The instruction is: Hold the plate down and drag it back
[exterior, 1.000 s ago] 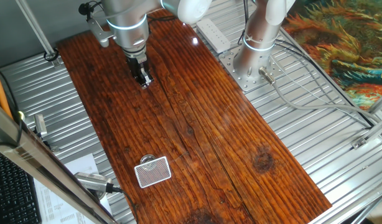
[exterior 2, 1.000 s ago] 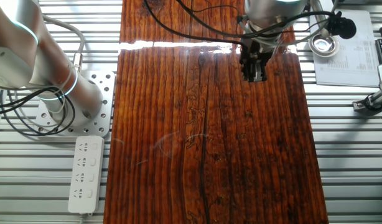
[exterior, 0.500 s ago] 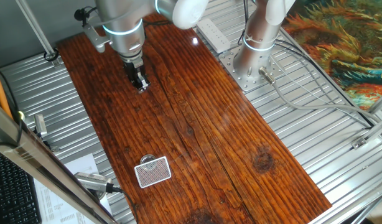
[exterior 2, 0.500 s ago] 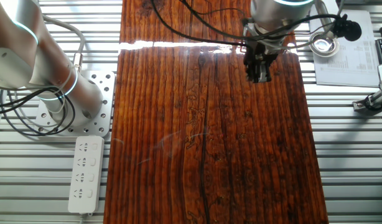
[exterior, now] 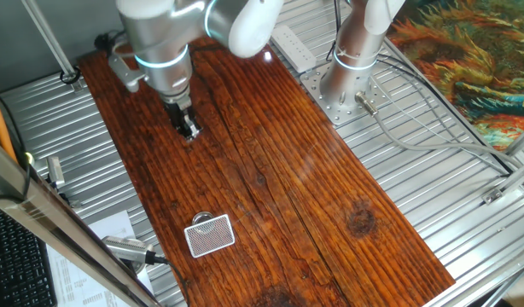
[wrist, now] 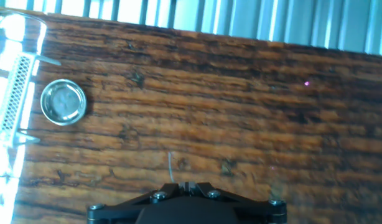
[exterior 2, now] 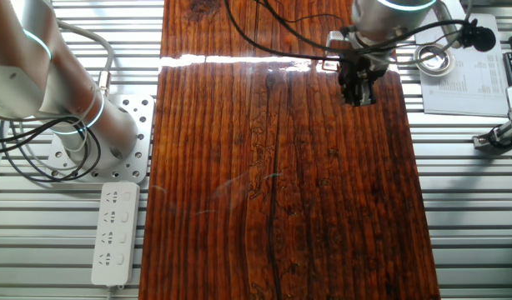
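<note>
While the gripper [exterior: 189, 132] hovers, the plate [wrist: 63, 102] lies well apart.

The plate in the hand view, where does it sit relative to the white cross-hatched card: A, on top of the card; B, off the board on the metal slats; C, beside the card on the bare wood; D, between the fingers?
C: the plate lies flat on the wooden board just next to the card, with the gripper well away from it.
</note>
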Robot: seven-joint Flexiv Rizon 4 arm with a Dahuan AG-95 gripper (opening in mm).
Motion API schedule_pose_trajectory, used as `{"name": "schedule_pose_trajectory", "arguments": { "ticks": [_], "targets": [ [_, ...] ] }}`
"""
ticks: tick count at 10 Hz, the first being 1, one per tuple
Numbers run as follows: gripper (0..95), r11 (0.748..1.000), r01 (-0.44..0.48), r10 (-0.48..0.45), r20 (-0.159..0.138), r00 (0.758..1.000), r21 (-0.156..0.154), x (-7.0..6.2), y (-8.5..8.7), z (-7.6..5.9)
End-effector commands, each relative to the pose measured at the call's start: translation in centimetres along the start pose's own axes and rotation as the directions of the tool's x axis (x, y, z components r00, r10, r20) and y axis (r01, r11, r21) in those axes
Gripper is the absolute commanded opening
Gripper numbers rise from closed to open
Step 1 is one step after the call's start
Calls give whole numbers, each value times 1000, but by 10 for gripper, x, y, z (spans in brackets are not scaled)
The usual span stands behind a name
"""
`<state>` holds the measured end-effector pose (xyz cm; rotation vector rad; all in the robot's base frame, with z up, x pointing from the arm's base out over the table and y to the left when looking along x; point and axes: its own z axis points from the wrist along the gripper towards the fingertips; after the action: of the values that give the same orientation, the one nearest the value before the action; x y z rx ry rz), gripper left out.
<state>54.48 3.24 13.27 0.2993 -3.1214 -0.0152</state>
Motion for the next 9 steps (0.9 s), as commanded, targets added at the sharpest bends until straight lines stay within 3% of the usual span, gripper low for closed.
{"name": "schedule_pose_trajectory", "arguments": {
  "ticks": [1, 5, 7, 9],
  "targets": [
    [0, 999, 40, -40, 3, 999, 0, -14, 9, 10],
    [0, 977, 215, -215, 10, 977, -7, -35, 35, 27],
    [0, 941, 339, -339, 17, 941, -7, -41, 53, 28],
    [0, 894, 447, -445, 38, 895, -42, -46, 62, 38]
  ]
}}
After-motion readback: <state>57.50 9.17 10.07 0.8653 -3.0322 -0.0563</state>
